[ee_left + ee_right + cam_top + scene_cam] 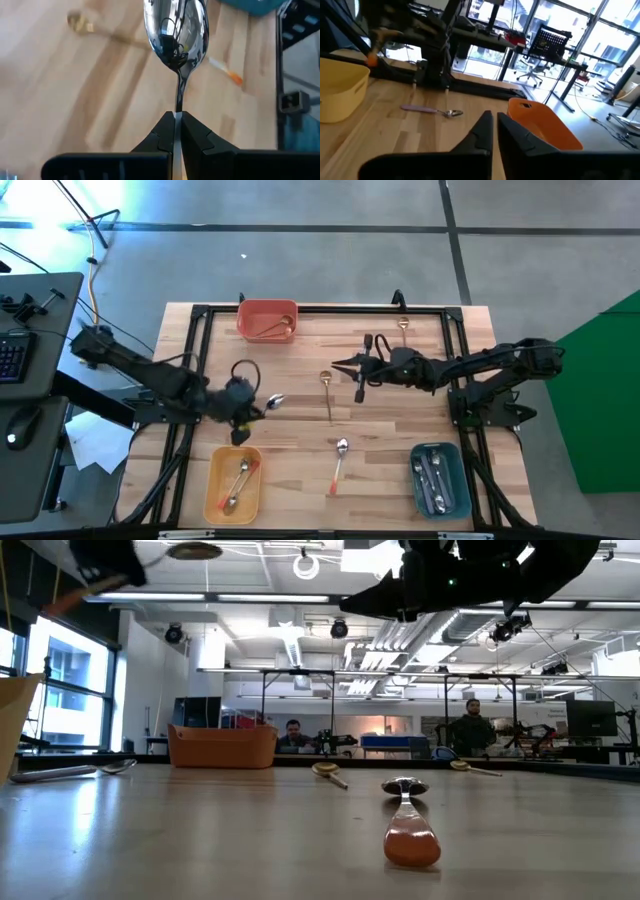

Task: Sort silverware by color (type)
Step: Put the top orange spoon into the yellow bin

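high view, left gripper (262, 406): above the table's left-centre, pinched on a silver spoon (272, 402) whose bowl sticks out toward the middle; handle hidden.
high view, right gripper (340, 364): over the table's far middle, fingers together, holding nothing.
high view, loose spoons: a gold spoon (327, 392) on the wood near the centre, another gold spoon (403, 327) by the far edge, an orange-handled spoon (338, 463) toward the near edge.
high view, bins: red bin (266, 308) at the far edge with gold pieces; yellow bin (216, 485) near left with orange-handled spoons; teal bin (450, 478) near right with silver spoons.
low view, table: the orange-handled spoon (408, 822) lies nearest, handle toward the camera; the two gold spoons (328, 772) (470, 768) lie farther back, the red bin (222, 747) behind.
left wrist view, grip: fingers (161, 140) closed tight on the thin neck of the silver spoon (176, 32), bowl pointing away, raised over the wood.
right wrist view, gripper (494, 125): fingers nearly touching, empty; a purple-handled spoon (432, 110) lies on the table beyond, between the yellow bin (340, 87) and the red bin (545, 122).
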